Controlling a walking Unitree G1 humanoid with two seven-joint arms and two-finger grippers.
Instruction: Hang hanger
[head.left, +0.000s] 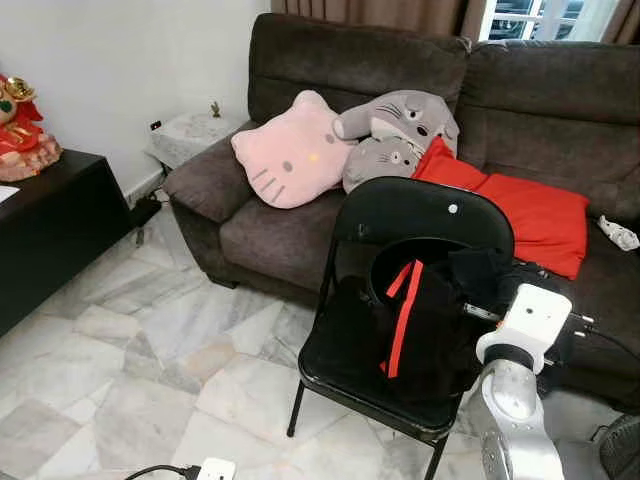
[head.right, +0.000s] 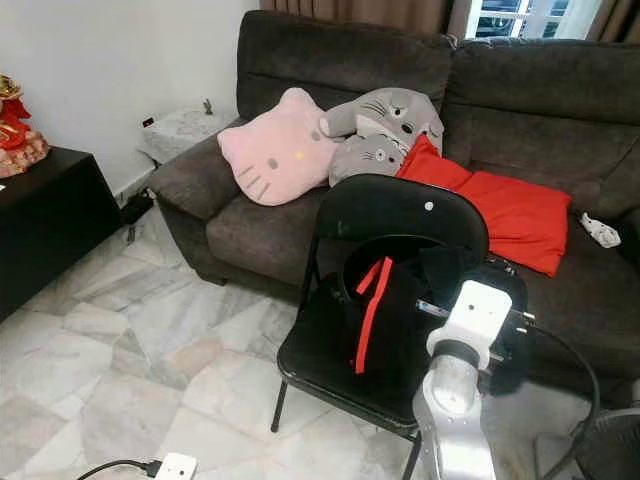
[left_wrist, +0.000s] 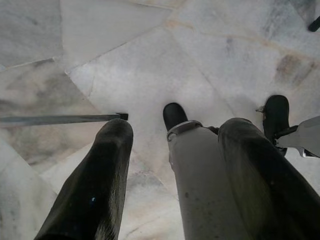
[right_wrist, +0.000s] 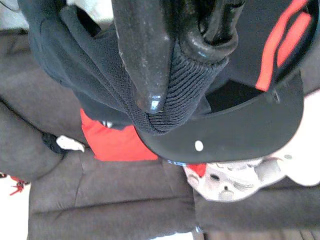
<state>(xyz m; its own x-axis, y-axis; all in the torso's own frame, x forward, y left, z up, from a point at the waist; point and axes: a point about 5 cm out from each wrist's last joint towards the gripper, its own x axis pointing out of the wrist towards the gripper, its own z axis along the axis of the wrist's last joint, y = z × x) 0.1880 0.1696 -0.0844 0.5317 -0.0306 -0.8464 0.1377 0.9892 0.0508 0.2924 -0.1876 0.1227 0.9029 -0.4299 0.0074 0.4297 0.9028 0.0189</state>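
Observation:
A black garment (head.left: 435, 325) with red stripes lies heaped on the seat of a black folding chair (head.left: 420, 205) in front of the sofa. My right arm reaches in from the lower right, and my right gripper (head.left: 478, 292) is buried in the garment's upper edge. In the right wrist view my right gripper (right_wrist: 180, 50) is shut on a ribbed knit edge (right_wrist: 185, 95) of the garment. My left gripper (left_wrist: 177, 125) hangs open over the marble floor.
A dark brown sofa (head.left: 560, 110) behind the chair holds a pink cat cushion (head.left: 290, 150), grey cushions (head.left: 400, 130) and a red cushion (head.left: 530, 215). A black cabinet (head.left: 50, 230) stands at the left. The white top of my left wrist shows above the floor.

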